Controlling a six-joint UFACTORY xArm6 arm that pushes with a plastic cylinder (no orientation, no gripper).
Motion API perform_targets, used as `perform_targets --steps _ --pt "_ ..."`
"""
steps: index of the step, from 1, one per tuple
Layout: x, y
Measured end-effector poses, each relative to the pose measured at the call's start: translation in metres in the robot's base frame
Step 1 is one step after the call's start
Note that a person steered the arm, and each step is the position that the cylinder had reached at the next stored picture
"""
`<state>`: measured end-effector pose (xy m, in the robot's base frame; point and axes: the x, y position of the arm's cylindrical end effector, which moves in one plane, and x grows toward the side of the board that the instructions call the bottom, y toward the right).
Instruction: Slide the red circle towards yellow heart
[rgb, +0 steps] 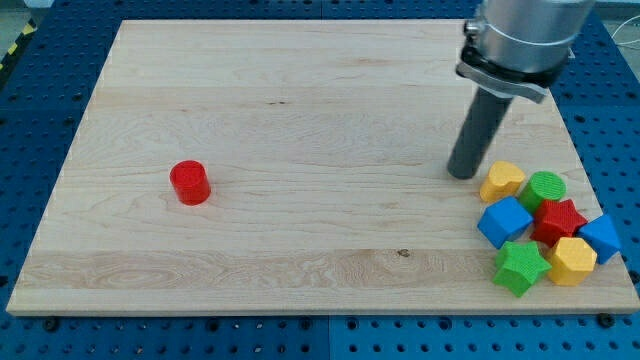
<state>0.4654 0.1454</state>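
The red circle (189, 183) stands alone on the wooden board (300, 100) at the view's left. The yellow heart (502, 181) lies at the view's right, at the top left of a cluster of blocks. My tip (462, 174) rests on the board just left of the yellow heart, far to the right of the red circle. The dark rod rises from it to the arm at the view's top right.
Packed beside the yellow heart are a green circle (545, 187), a blue cube (505, 221), a red star (558, 222), a second blue block (601, 237), a yellow block (572, 260) and a green star (521, 267).
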Motion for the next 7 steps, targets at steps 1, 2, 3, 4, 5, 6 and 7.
perform_targets --steps 1,2,3,4,5,6,7 --pt "-0.023 -0.049" --pt "-0.036 -0.118" --pt "-0.043 -0.202" --pt "-0.044 -0.29" --pt "-0.043 -0.331" --pt "-0.043 -0.335" --pt "-0.011 -0.35"
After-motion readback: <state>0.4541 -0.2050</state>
